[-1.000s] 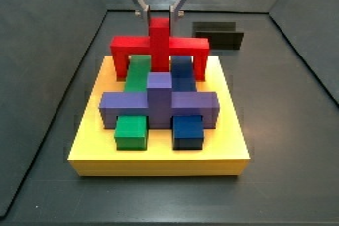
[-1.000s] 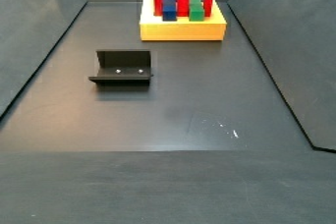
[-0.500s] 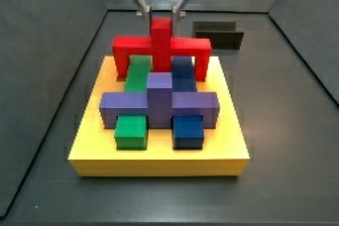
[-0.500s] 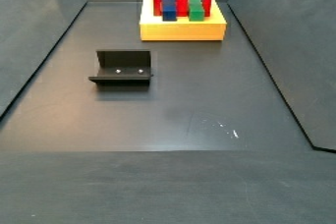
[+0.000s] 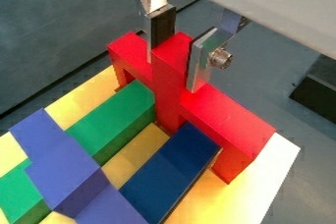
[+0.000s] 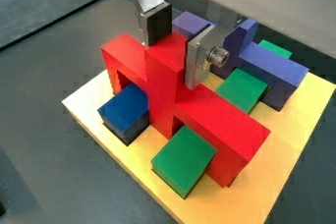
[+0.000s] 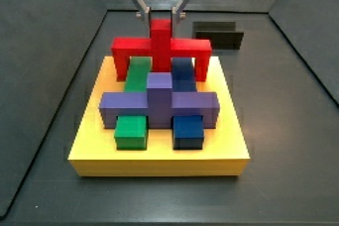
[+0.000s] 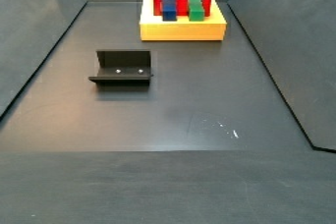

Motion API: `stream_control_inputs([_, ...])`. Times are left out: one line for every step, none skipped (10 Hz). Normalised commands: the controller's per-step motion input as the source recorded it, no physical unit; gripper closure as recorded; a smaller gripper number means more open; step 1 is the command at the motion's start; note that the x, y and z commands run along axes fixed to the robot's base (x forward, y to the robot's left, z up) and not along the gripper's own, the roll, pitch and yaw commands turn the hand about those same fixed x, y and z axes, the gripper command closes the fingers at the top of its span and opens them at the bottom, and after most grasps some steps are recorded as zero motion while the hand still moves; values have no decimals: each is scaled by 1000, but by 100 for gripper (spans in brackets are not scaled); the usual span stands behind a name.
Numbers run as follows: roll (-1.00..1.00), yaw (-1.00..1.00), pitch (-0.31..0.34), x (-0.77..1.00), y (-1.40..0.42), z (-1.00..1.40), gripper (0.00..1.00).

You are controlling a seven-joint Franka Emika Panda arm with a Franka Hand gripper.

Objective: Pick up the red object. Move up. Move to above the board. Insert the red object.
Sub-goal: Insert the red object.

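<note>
My gripper [image 5: 180, 43] is clamped on the upright central stem of the bright red blocky piece [image 5: 197, 105], silver finger plates [image 5: 205, 59] pressed to either side of it. Directly beneath my hand, the red object's crossbar spans a long green block [image 5: 108, 130] and a long blue block [image 5: 178, 167], its two legs reaching the thick yellow slotted board [image 7: 159, 157]. A purple cross-shaped block [image 7: 159, 101] lies just beyond those. Insertion appears nearly complete. To finish well, I judge I should press straight down without tilting, confirm both legs seat evenly, then release.
</note>
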Motion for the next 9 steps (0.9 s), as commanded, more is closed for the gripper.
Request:
stream_control_inputs([-47, 46, -129, 0, -11, -180, 100])
stream_control_inputs([-6, 20, -96, 0, 57, -263, 100])
stream_control_inputs([0, 0, -81, -77, 149, -329, 100])
stream_control_inputs([0, 0, -116, -114, 9, -346, 100])
stream_control_inputs([-6, 0, -151, 0, -9, -509, 100])
stream_control_inputs([-33, 0, -154, 0, -69, -586, 100])
stream_control_inputs([-27, 60, -91, 0, -160, -303, 100])
stream_control_inputs([-50, 160, -79, 0, -146, -200, 100])
stream_control_inputs([-133, 169, -136, 0, -46, -197, 100])
